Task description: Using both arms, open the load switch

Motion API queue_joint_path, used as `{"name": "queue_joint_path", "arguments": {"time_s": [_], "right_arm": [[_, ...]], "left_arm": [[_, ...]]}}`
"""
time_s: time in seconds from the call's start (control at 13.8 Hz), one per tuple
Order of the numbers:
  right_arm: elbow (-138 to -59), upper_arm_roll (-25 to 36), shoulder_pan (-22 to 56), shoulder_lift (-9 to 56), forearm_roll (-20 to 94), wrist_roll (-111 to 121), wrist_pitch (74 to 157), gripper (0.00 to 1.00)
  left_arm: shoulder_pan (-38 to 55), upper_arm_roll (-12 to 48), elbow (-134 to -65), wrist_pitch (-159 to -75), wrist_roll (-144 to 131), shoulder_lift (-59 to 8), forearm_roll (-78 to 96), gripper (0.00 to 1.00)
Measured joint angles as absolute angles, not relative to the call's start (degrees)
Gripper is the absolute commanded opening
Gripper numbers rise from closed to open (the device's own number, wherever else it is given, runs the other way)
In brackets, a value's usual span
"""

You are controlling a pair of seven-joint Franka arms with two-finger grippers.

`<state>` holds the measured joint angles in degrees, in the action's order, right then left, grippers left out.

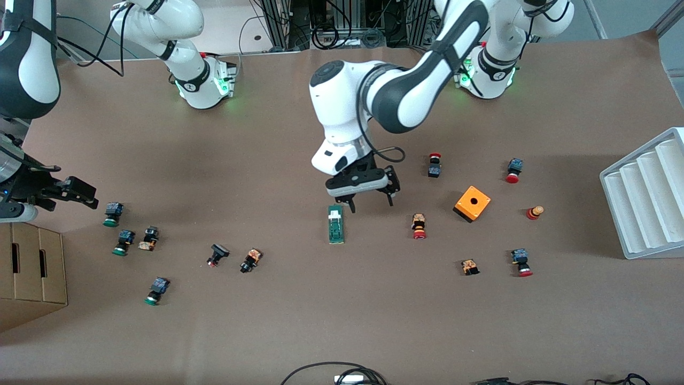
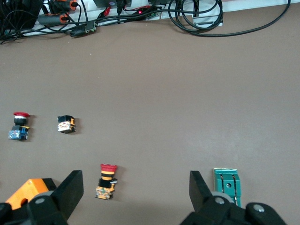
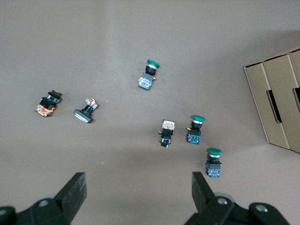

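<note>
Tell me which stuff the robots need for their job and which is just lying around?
Needed: load switch; left gripper, open above the table beside it; right gripper, open, waiting.

Lying around: orange box, push buttons, white tray, cardboard box.
</note>
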<state>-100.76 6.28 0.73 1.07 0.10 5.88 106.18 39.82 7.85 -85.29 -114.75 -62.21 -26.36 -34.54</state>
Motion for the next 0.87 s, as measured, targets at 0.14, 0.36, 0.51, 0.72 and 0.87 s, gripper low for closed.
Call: {"name": "queue_joint_path", "arguments": {"time_s": [0.14,0.36,0.51,0.72,0.87], "right_arm": [[-100.75,6.28,0.82,1.08,0.10,5.88,106.18,1.00],[-100.72,6.30,0.82,1.08,0.10,5.88,106.18,1.00],[-100.58,6.25,1.18,1.08,0.09,5.94,106.18,1.00],[-99.76,5.97,3.56,1.46,-0.19,5.84,106.18,1.00],[-98.82,5.83,5.06,2.30,-2.43,5.77,106.18,1.00]], "left_arm": [[37.93,7.83,-85.28,-114.75,-57.87,-24.94,-32.29,1.00],[34.64,7.79,-85.28,-114.75,-49.88,-22.70,-27.83,1.00],[31.80,7.75,-85.28,-114.75,-44.20,-21.29,-24.69,1.00],[27.40,7.68,-85.26,-114.63,-36.31,-19.12,-20.14,1.00],[24.59,7.65,-85.26,-114.11,-30.82,-17.56,-16.89,1.00]]}}
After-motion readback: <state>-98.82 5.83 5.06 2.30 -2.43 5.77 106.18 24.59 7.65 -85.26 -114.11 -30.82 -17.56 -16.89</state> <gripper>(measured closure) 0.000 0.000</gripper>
